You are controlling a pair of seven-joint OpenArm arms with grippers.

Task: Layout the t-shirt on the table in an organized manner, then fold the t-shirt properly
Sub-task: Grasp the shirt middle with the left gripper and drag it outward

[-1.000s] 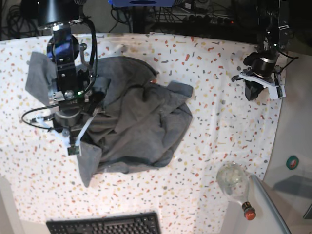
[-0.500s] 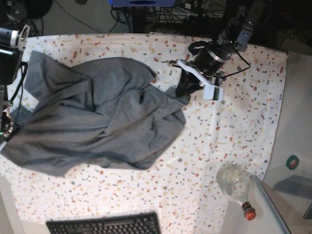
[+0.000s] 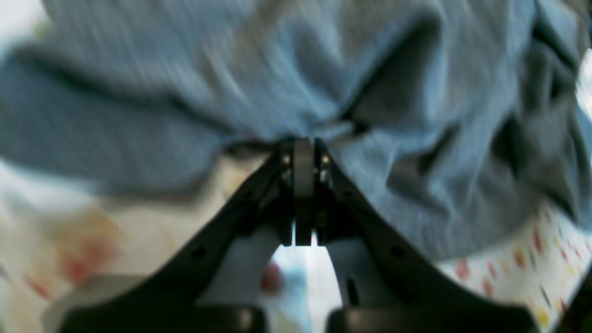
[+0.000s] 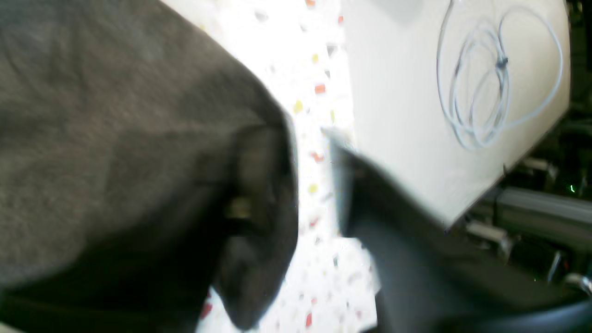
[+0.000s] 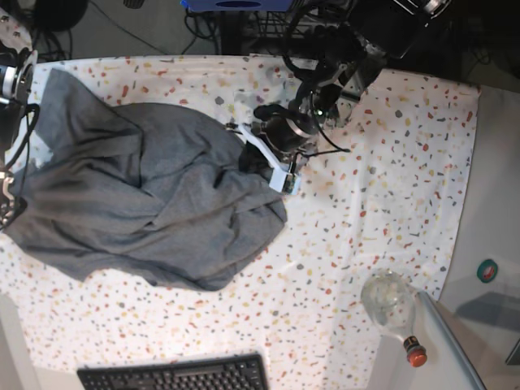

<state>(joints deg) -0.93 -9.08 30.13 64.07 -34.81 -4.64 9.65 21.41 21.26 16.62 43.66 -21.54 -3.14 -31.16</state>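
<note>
Shirt-spreading step: t-shirt (image 5: 146,203) lies bunched on left half of surface (image 5: 390,187). Left pincer (image 3: 303,152) clenched on shirt edge. Right pincer (image 4: 314,185) spread apart beside cloth, grasping nothing. Next move, likely: grab far edge, pull shirt flat.

Base view was evenly and brightly lit from above; the table (image 5: 390,162) showed no glare and the t-shirt (image 5: 154,203) cast only soft shadows in its folds. The left wrist view was heavily motion-blurred. In the right wrist view the cloth beside the t-shirt (image 4: 115,138) was overexposed to white. The left wrist view was soft throughout.
</note>
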